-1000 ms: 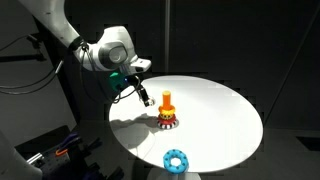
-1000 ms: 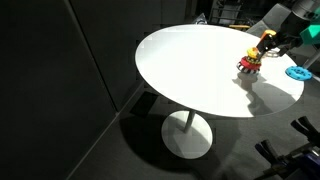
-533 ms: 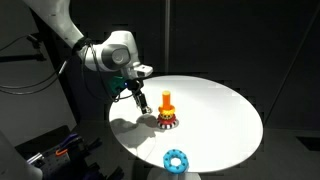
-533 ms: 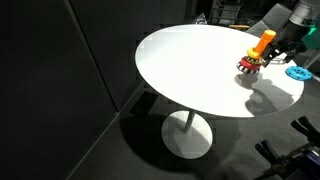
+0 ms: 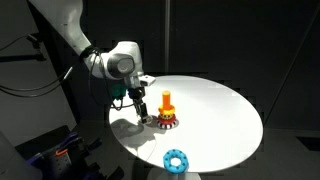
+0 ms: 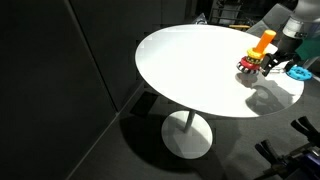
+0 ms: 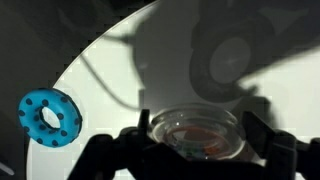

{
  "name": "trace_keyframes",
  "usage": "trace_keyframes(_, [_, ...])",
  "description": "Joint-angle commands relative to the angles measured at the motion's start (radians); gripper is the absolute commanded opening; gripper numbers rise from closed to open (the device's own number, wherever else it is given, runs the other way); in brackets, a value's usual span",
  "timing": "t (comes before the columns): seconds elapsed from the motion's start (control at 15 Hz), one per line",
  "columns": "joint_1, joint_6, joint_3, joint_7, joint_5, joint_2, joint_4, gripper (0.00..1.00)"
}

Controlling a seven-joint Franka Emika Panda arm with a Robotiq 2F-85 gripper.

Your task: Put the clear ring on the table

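Gripper (image 5: 144, 115) low over the round white table (image 5: 215, 110), fingers pinching the clear plastic ring (image 7: 195, 134), just beside the orange-pegged stacking toy (image 5: 167, 113). Risk: let go too high and it rolls away; a sideways drift clips the toy.

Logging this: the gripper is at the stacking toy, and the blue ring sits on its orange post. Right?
No: in an exterior view the blue ring lies on the table, apart from the stacking toy. The gripper is at the toy.

The clear ring (image 7: 195, 128) looks blurred between the jaws.
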Motion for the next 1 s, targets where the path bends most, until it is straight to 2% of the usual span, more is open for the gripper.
trace_keyframes(0.0, [0.006, -0.036, -0.016, -0.025, -0.007, 0.033, 0.034, 0.66])
trace_keyframes(0.07, [0.007, -0.038, -0.018, -0.027, -0.006, 0.038, 0.036, 0.66])
trace_keyframes(0.13, [0.009, -0.04, -0.021, -0.027, -0.006, 0.042, 0.038, 0.95])
trace_keyframes(0.2, [0.01, -0.042, -0.023, -0.028, -0.005, 0.044, 0.039, 0.98])
trace_keyframes(0.93, [0.003, -0.088, -0.016, -0.084, 0.026, 0.02, 0.049, 1.0])
